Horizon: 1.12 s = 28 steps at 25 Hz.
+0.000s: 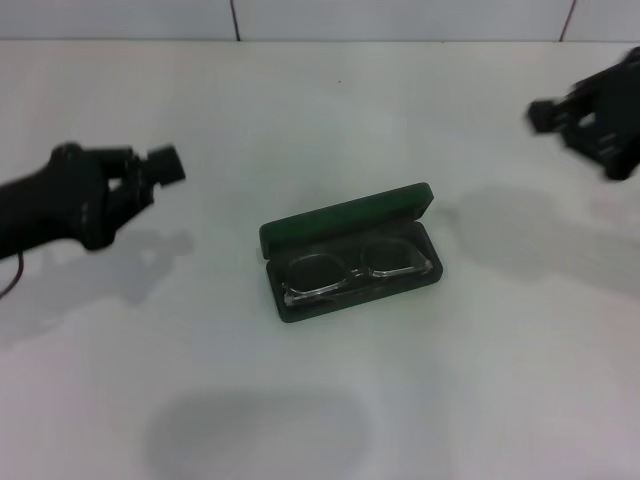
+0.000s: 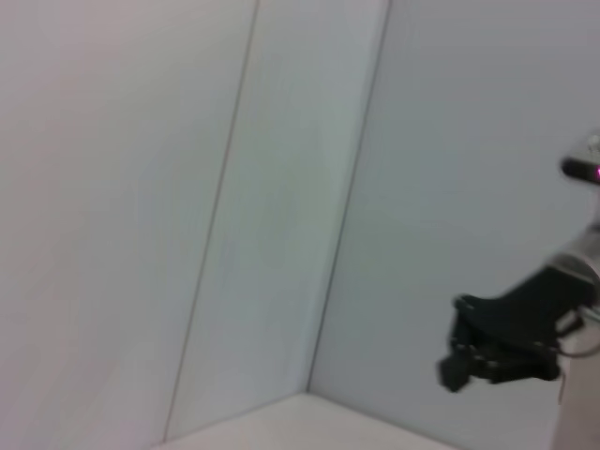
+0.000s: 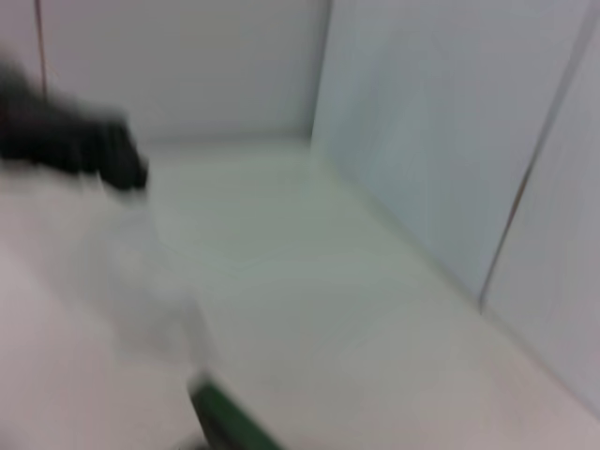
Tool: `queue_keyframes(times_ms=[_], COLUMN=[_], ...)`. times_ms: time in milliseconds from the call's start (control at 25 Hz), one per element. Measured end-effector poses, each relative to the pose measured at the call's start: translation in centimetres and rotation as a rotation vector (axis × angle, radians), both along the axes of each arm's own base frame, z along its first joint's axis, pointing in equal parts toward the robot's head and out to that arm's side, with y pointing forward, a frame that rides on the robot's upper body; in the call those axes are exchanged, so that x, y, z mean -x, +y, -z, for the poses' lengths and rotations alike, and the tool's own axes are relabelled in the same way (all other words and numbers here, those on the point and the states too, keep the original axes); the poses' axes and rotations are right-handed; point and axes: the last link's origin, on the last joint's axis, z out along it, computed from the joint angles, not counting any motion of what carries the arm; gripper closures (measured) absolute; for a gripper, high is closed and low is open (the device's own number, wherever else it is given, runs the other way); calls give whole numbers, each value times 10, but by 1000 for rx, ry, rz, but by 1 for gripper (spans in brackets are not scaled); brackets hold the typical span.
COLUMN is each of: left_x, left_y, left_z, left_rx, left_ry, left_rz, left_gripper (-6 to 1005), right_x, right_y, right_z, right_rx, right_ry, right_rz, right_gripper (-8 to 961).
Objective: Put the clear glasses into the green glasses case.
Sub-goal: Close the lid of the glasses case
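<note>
The clear glasses are seen lying inside the green glasses case, in its lower half, with the lenses side by side along the length of the case. They appear to be laid flat against the dark lining, so that the frame is contained within the walls; whether the arms are folded fully cannot be told. The lid is held open, standing up at the far edge, and this is judged to be why the glasses could be lowered in from above without obstruction. The case itself is placed near the middle of the white worktop, between the two arms, where either arm could reach it.

The placing part of the task is judged to be done; the lid is not yet closed.

The left end effector is held above the worktop, well apart from the case on the left side, and nothing is seen in it. The right end effector is held at the far right, also well apart and raised. Both are closed or nearly closed. In the right wrist view only a corner of the case is visible.
</note>
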Motion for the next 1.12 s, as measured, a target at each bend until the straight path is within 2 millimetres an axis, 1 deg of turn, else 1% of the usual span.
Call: queue_keyframes(times_ms=[120, 200, 280, 360, 440, 520, 640, 760, 840, 960, 1120], left_x=[-8, -10, -12, -16, -21, -27, -36, -46, -57, -72, -83], left_y=[12, 15, 18, 22, 26, 31, 44, 59, 67, 71, 70], left_z=[-2, -2, -3, -4, -4, -3, 0, 10, 18, 32, 46], left_rx=[8, 11, 13, 14, 16, 11, -6, 19, 73, 142, 205], left_ry=[-6, -4, -3, 0, 4, 8, 32, 92, 138, 180, 209], left_rz=[-4, -5, -5, 3, 17, 37, 27, -3, 8, 40, 65], left_gripper=[933, 933, 933, 904, 876, 847, 805, 767, 750, 724, 690], right_x=[-27, -48, -66, -80, -90, -98, -107, -109, -114, -117, -120], right_y=[-5, -12, -21, -27, -30, -32, -36, -38, -40, -40, -41], right_z=[-26, -43, -59, -70, -76, -77, -74, -71, -65, -61, -54], right_rx=[14, -14, -51, -93, -115, -121, -140, -140, -131, -119, -94], right_ry=[212, 352, 456, 501, 506, 489, 484, 491, 510, 527, 529], right_rz=[-22, -85, -149, -158, -133, -103, -80, -83, -78, -64, -51], right_gripper=[953, 953, 953, 917, 880, 844, 727, 610, 530, 412, 299])
